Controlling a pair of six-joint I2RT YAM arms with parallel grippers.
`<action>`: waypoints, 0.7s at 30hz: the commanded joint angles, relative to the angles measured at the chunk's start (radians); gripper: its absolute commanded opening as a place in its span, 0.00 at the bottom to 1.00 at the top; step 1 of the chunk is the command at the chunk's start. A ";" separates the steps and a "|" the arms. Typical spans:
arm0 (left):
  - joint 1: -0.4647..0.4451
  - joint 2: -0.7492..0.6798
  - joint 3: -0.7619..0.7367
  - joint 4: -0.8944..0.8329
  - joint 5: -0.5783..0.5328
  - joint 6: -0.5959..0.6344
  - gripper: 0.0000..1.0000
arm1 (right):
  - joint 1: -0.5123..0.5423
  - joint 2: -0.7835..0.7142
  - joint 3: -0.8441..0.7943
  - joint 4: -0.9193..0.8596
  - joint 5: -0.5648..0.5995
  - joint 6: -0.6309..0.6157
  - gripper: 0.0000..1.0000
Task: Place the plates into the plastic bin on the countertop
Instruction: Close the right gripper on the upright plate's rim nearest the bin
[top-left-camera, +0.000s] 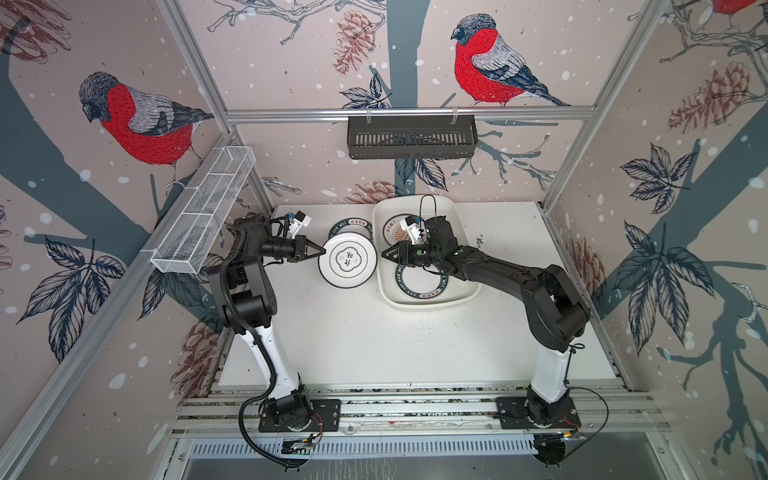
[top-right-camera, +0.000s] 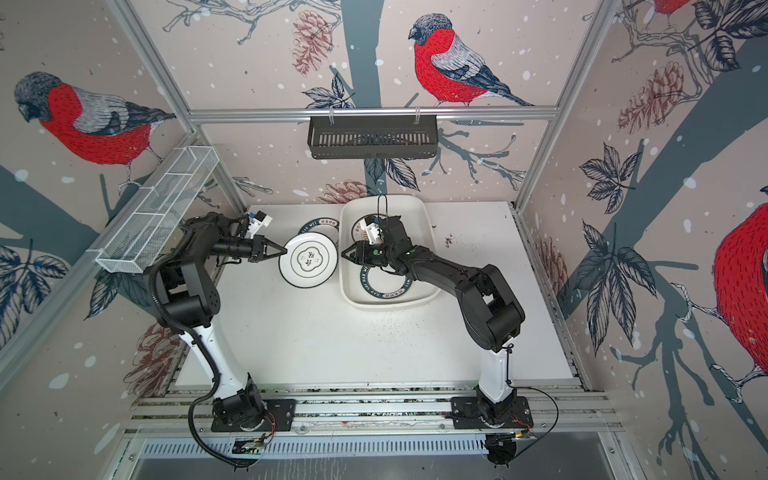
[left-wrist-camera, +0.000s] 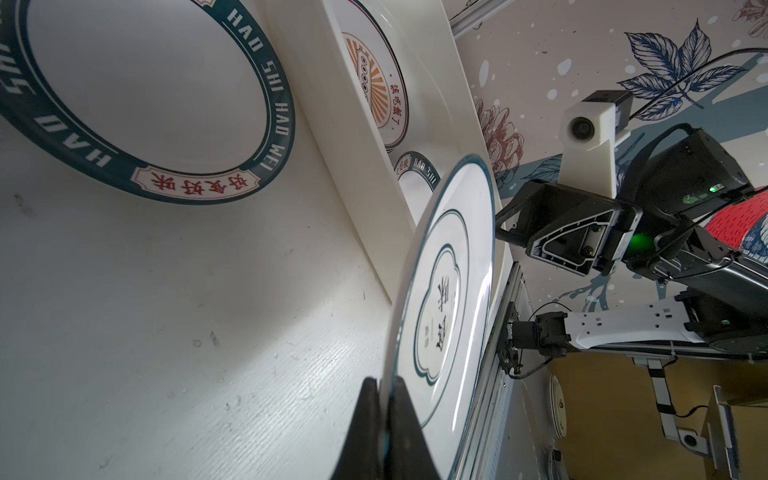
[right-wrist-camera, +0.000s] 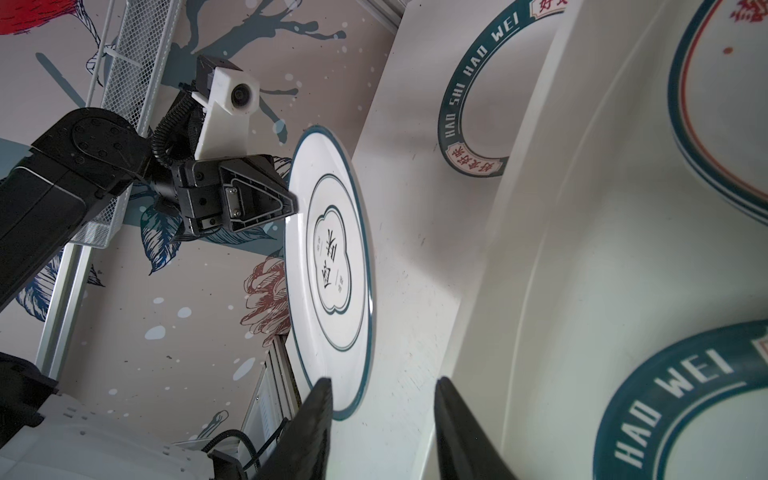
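Observation:
My left gripper (top-left-camera: 322, 251) (top-right-camera: 284, 250) (left-wrist-camera: 384, 382) is shut on the rim of a white plate with a black quatrefoil emblem (top-left-camera: 347, 259) (top-right-camera: 307, 259) (left-wrist-camera: 444, 291) (right-wrist-camera: 332, 257). It holds the plate above the countertop (top-left-camera: 374, 345), just left of the plastic bin (top-left-camera: 419, 305) (top-right-camera: 386, 307). My right gripper (top-left-camera: 384, 253) (top-right-camera: 344, 254) (right-wrist-camera: 382, 382) is open over the bin's left wall, facing the plate's opposite edge and holding nothing. A teal-rimmed plate (top-left-camera: 347, 226) (left-wrist-camera: 145, 104) lies on the countertop behind. Inside the bin lie a teal-rimmed plate (top-left-camera: 419, 286) (right-wrist-camera: 685, 407) and an orange sunburst plate (top-left-camera: 395, 232) (left-wrist-camera: 374, 83).
A black slotted basket (top-left-camera: 411, 137) hangs on the back rail. A white wire-mesh tray (top-left-camera: 203, 212) is fixed along the left wall beside my left arm. Aluminium frame rails edge the countertop, and my right arm reaches across the bin's front right part.

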 joint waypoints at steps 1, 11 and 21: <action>-0.008 -0.013 0.007 -0.059 0.059 0.036 0.00 | 0.004 0.010 0.013 0.040 -0.001 0.019 0.42; -0.023 -0.018 0.010 -0.069 0.065 0.047 0.00 | 0.013 0.036 0.033 0.036 -0.010 0.028 0.41; -0.054 -0.043 0.009 -0.050 0.036 0.043 0.00 | 0.027 0.066 0.069 0.033 -0.024 0.028 0.28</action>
